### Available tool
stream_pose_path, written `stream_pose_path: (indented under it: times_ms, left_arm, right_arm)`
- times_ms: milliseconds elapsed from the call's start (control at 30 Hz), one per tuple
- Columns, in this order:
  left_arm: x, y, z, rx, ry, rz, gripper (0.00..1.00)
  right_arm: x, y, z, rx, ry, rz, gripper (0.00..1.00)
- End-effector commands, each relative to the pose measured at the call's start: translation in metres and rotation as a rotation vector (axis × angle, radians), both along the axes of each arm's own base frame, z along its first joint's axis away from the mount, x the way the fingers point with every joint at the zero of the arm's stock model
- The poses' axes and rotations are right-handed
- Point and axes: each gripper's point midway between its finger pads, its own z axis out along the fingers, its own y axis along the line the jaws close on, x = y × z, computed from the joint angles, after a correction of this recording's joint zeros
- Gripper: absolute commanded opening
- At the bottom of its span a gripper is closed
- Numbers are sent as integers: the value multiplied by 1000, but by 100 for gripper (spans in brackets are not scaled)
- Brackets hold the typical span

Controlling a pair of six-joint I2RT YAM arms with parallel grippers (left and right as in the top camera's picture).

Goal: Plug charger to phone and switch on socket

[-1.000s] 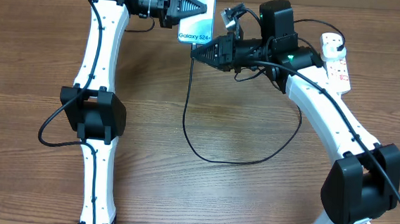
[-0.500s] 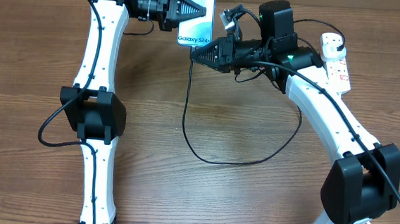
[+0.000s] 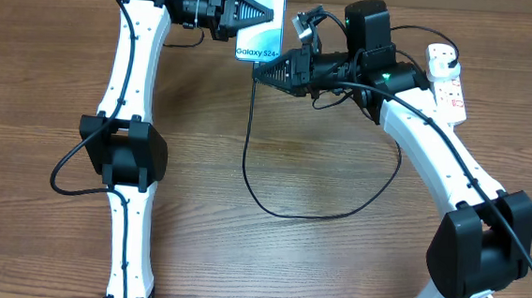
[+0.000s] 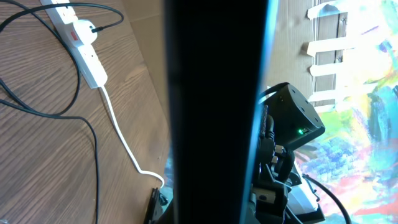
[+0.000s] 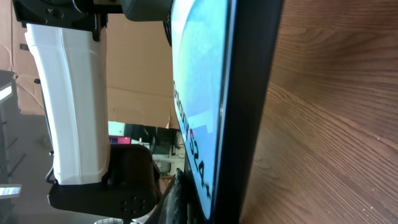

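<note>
- Overhead, your right gripper [image 3: 260,71] is clamped on the tip end of the long thin black charger cable [image 3: 247,157], which trails out below its fingertips.
- Just beyond that tip lies the slim blue-screened smartphone [image 3: 259,49]. Its long axis runs away from you and its near short edge faces the tip; you cannot tell if they touch.
- Your left gripper [image 3: 268,14] is clenched on the smartphone's far half.
- The small white power strip [image 3: 449,87] sits well right, nearer your right arm.

Top of phone [image 3: 270,38] cut off at overhead picture's edge; its left part under left claw [image 3: 259,13]. Tip of charger [image 3: 247,138] hidden by right claw [image 3: 264,71]; seated or not, cannot tell. Switch on socket [image 3: 447,82] too small to read. Left wrist view: phone [image 4: 214,112] blurred, blocks middle.
</note>
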Motion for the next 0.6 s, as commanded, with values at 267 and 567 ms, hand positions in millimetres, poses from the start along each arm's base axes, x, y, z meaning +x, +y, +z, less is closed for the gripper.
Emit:
stream_pose_path:
  times_ms: [267,567]
  left_arm:
    - [-14,-4,12,-24,-35,-21,4]
    - [-16,-4,12,-23,-2,-21,4]
  right_arm:
    - [25,-17,22,3,-119,-93,4]
    - [29,-17,16,-11,-117,-109,4]
